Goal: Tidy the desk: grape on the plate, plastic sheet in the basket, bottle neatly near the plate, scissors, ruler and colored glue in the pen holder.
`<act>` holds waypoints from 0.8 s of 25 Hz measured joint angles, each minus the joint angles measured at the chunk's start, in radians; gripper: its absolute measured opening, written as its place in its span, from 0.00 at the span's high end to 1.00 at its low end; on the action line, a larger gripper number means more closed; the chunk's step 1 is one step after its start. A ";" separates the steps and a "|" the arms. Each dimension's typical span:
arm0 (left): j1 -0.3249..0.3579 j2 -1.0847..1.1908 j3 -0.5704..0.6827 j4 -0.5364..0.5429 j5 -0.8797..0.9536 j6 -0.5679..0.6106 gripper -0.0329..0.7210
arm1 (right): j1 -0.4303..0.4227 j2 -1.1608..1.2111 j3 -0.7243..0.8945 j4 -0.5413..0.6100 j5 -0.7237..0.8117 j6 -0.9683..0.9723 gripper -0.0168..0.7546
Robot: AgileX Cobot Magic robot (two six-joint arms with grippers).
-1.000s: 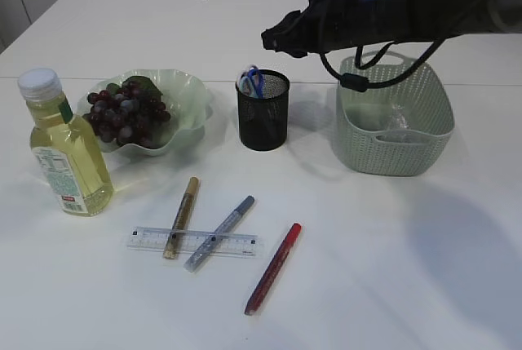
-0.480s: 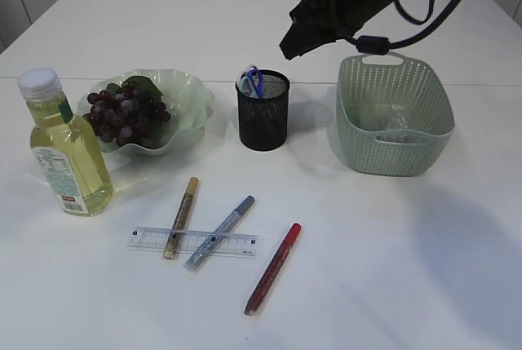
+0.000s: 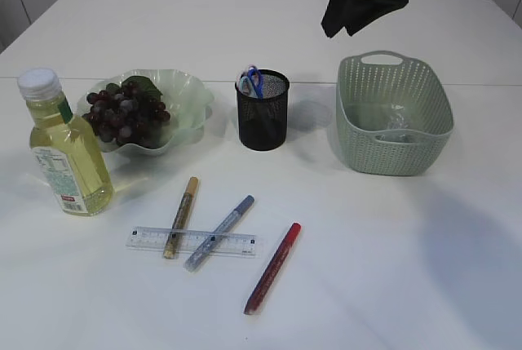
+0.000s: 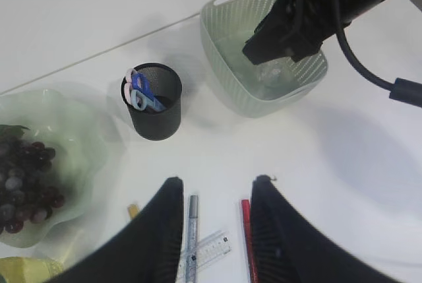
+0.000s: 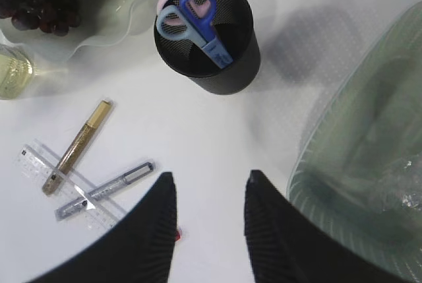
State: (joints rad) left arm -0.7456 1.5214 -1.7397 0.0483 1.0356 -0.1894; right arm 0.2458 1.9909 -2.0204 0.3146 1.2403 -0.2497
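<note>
Bright, even overhead light on the white worktop [image 3: 391,268], soft grey shadows beside objects, mild glare, wrist views sharp except near hand fingers [image 5: 155,230], perhaps slightly blurred.

What I saw of the surfaces

I noted a black wire-mesh pen holder [image 3: 263,110], a matt perforated plastic basket [image 3: 395,113], a glossy wavy plate [image 3: 183,97], a clear plastic ruler [image 3: 191,241] and a smooth white table [image 3: 391,268].

Resting across a clear ruler [image 3: 191,241]: gold and silver glue pens. Lying apart: red glue pen [image 3: 273,268]. Standing in mesh holder [image 3: 263,111]: scissors [image 3: 250,81].
</note>
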 joint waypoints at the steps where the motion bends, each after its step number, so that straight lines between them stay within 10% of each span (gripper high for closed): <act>1: 0.000 -0.015 0.000 -0.002 0.007 0.000 0.62 | 0.002 -0.008 0.000 -0.001 0.002 0.008 0.56; 20: 0.000 -0.364 -0.004 0.072 0.234 -0.090 0.46 | 0.355 -0.082 -0.002 -0.105 0.007 -0.036 0.44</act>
State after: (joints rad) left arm -0.7456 1.1573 -1.7436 0.1202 1.2691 -0.2798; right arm 0.6011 1.9085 -2.0220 0.2097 1.2469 -0.2860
